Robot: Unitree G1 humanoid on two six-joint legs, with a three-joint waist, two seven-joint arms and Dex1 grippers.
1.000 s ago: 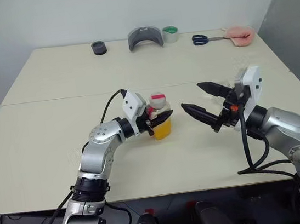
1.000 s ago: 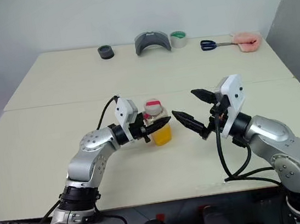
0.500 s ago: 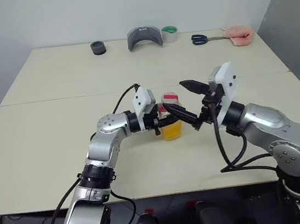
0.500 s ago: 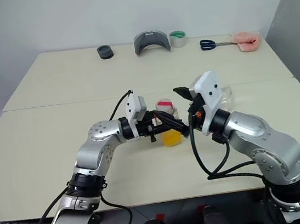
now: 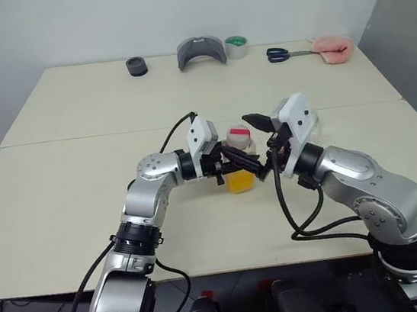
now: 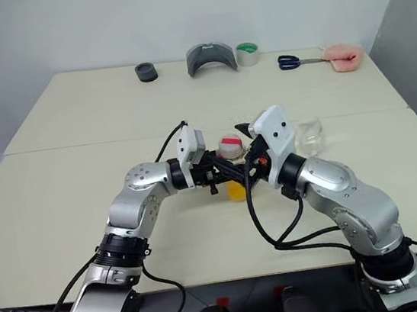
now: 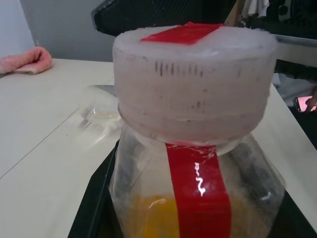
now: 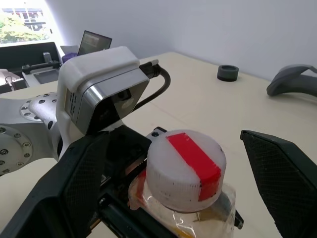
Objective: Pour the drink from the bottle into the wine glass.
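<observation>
Held the light, thin-walled bottle (image 5: 241,168) by its body in left claw (image 5: 234,162), right claw (image 8: 183,198) wide around cap (image 8: 187,168).

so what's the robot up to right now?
The left gripper is shut on the bottle of orange drink, holding it upright over the table. The right gripper is open, its fingers on either side of the cap, which is on the bottle and not yet gripped. The wine glass stands behind the right arm with nothing poured into it.
</observation>
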